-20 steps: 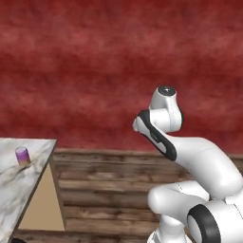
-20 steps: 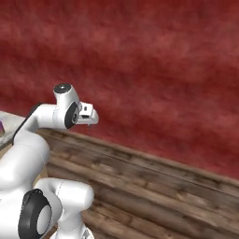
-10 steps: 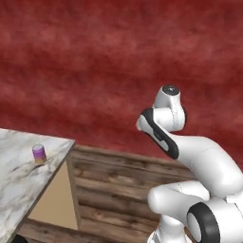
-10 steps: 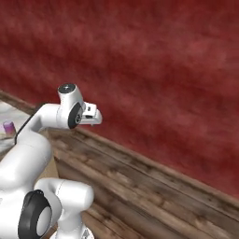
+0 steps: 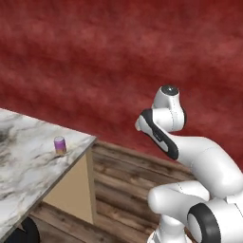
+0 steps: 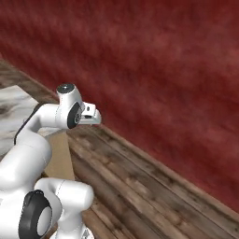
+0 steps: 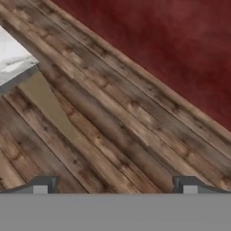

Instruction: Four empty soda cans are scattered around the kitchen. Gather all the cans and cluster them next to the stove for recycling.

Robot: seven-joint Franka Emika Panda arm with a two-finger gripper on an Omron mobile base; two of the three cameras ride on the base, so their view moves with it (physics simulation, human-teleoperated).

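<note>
A small purple soda can (image 5: 60,144) with a silver top stands upright near the corner of a marble counter (image 5: 28,166). My arm is folded high over the base, well to the right of the can and apart from it. In the hand view my gripper (image 7: 115,186) is open, its two dark fingertips (image 7: 40,185) set wide with only wooden floor between them. A corner of the same counter (image 7: 11,56) lies at the upper left of that view. The stove is out of view.
A dark red wall (image 5: 118,61) runs across the back, with a plank floor (image 6: 154,191) below it. The counter's tan side panel (image 5: 71,194) drops to the floor. The counter (image 6: 14,100) also lies at the left behind my arm.
The whole picture has shifted as the base moved: the counter and purple can now sit further right in the left base view. The arm keeps its pose and the gripper stays open.
</note>
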